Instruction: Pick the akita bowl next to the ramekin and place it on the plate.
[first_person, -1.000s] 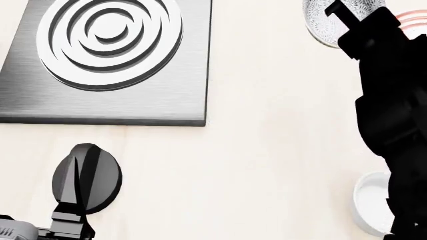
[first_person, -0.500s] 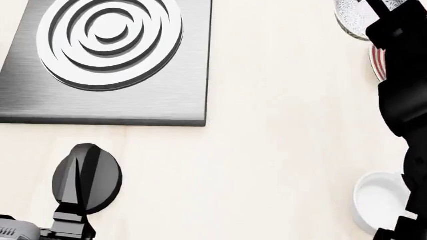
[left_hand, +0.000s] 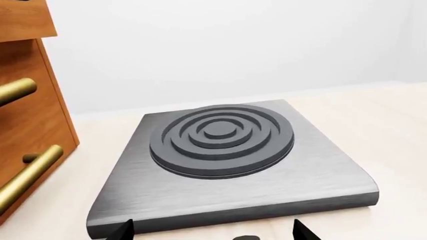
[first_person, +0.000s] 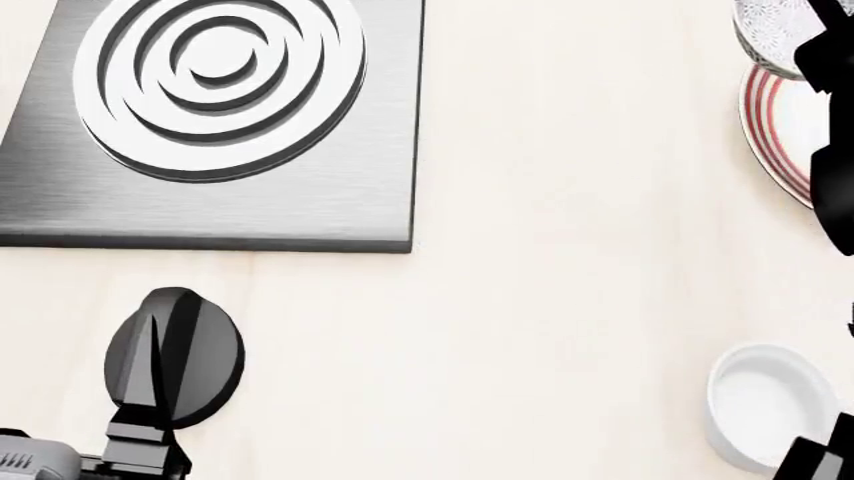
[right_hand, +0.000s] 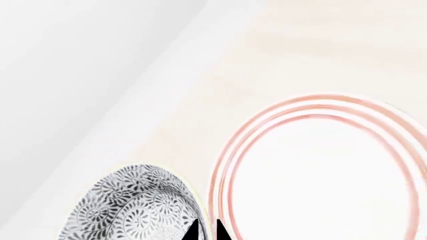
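Carrying bowl (right_hand: 137, 210) toward plate (right_hand: 320, 175); right gripper (right_hand: 205, 231) fingertips pinched on bowl rim. Next: centre over plate, lower, release. Left gripper (left_hand: 212, 231) spread wide, empty.

- The left arm (first_person: 171, 365), seen from the head camera, is matte black, with a narrow, pointed finger.
- Below that finger sits a small stepped black block, then a pale grey segment with faint dark markings, too small to read.
- The right arm (first_person: 834, 130) is a blocky, angular black silhouette.
- Both wrist views show only pointed black fingertips (left_hand: 303, 231).
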